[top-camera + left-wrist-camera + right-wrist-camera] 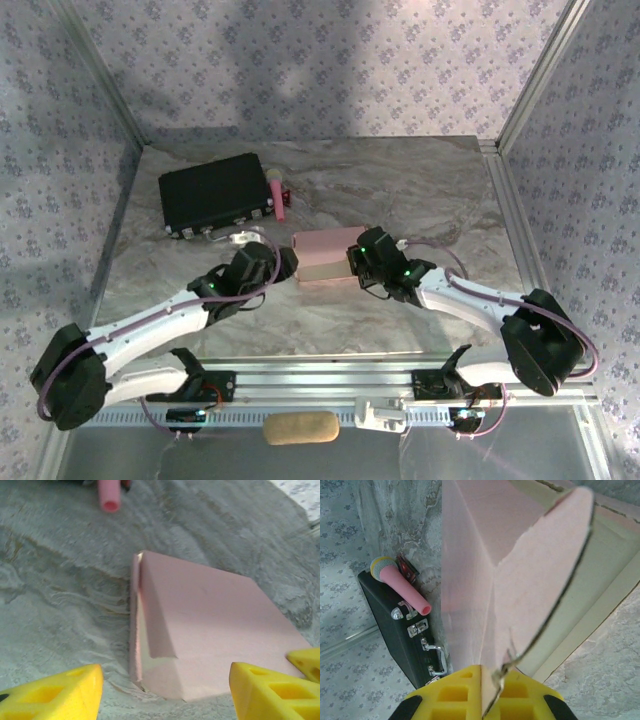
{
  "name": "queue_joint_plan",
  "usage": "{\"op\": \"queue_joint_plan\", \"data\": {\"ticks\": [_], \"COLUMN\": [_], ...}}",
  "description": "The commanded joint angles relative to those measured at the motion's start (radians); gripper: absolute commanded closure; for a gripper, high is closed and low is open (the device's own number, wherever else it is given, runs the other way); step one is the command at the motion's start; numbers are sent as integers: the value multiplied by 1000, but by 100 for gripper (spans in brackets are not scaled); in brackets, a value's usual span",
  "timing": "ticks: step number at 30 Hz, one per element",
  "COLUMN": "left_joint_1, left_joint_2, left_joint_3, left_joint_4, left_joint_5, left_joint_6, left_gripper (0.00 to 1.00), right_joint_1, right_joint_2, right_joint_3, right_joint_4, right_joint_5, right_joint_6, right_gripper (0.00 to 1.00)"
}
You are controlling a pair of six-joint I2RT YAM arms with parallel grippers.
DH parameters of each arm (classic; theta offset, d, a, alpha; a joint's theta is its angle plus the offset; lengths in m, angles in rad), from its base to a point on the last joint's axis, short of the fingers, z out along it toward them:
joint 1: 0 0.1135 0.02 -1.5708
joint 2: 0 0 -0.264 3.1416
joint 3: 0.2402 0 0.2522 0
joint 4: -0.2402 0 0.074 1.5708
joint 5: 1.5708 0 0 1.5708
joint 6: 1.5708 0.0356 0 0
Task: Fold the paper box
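Mid-table: paper box [322, 258], near black case [215, 195] (pink microphone [277, 195] beside it). The right gripper [487, 692] pinches the box's rounded flap. The left gripper [165, 700] is released, jaws spread at the box's end, seemingly not touching.

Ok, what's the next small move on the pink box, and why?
Probably swing the right gripper inward to fold the flap it pinches toward the paper box. That flap stands out from the box's end, not tucked, while the open left gripper sits at the opposite end, placed to brace it.
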Motion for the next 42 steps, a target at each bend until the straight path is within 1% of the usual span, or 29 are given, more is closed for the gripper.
{"op": "queue_joint_plan", "data": {"ticks": [1, 4, 7, 12, 21, 23, 24, 26, 28, 31, 33, 36, 38, 40, 42], "left_joint_1": [90, 144, 150, 155, 143, 139, 136, 133, 128, 128, 127, 127, 127, 126, 124], "left_joint_2": [55, 140, 210, 302, 336, 348, 354, 358, 355, 349, 345, 342, 341, 342, 343], "left_joint_3": [16, 47, 92, 131, 110, 108, 108, 109, 104, 101, 101, 101, 101, 101, 99], "left_joint_4": [19, 64, 65, 84, 118, 129, 135, 135, 129, 121, 111, 106, 105, 105, 106], "left_joint_5": [234, 325, 346, 391, 411, 421, 425, 422, 414, 411, 407, 405, 404, 406, 406], "left_joint_6": [-55, -37, -3, 14, 2, 0, 0, 1, 4, 11, 17, 21, 25, 26, 26], "left_gripper": [39, 49, 51, 53, 57, 60, 62, 63, 63, 64, 64, 64, 64, 65, 66], "right_joint_1": [8, 5, -4, -18, -27, -28, -29, -34, -37, -45, -57, -82, -113, -165, -249], "right_joint_2": [12, 13, 6, 0, 27, 30, 28, 12, -17, -64, -99, -163, -203, -249, -258], "right_joint_3": [-26, -34, -32, -12, -7, -6, -5, 5, 37, 71, 73, 76, 96, 118, 142], "right_joint_4": [-53, -60, -73, -117, -108, -105, -105, -123, -198, -300, -340, -384, -447, -494, -505], "right_joint_5": [-5, -14, -21, -35, -66, -74, -78, -80, -66, -46, -55, -77, -92, -118, -155], "right_joint_6": [-10, -20, -43, -92, -113, -125, -136, -177, -240, -323, -381, -487, -562, -657, -753], "right_gripper": [100, 100, 98, 95, 94, 91, 87, 78, 66, 52, 48, 47, 47, 47, 47]}}
